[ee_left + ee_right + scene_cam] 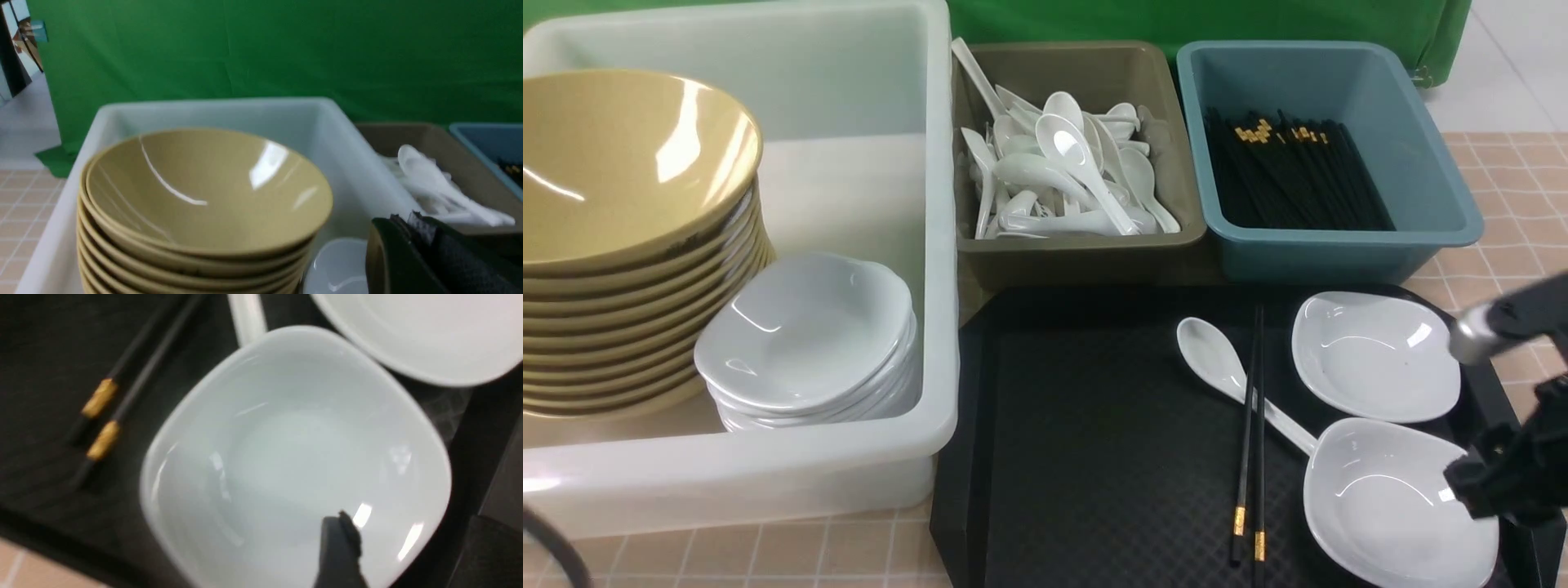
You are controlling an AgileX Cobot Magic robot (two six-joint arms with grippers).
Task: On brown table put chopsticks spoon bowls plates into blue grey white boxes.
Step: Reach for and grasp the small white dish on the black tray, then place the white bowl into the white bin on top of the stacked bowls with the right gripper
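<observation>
On the black tray (1094,425) lie a white spoon (1217,359), a pair of black chopsticks (1252,425) with gold bands, and two white plates, far (1372,355) and near (1388,506). My right gripper (1503,482) is open at the near plate's right rim. In the right wrist view (412,547) one finger (339,547) is over the plate's inside (294,457) and the other is outside the rim. The chopsticks (122,400), spoon handle (247,314) and far plate (429,330) show there too. My left gripper (408,218) is shut and empty beside the white box.
The white box (939,245) holds a stack of yellow bowls (621,163) and a stack of white plates (805,335). The grey box (1078,253) holds several white spoons. The blue box (1339,253) holds black chopsticks. The left wrist view shows the bowls (204,192).
</observation>
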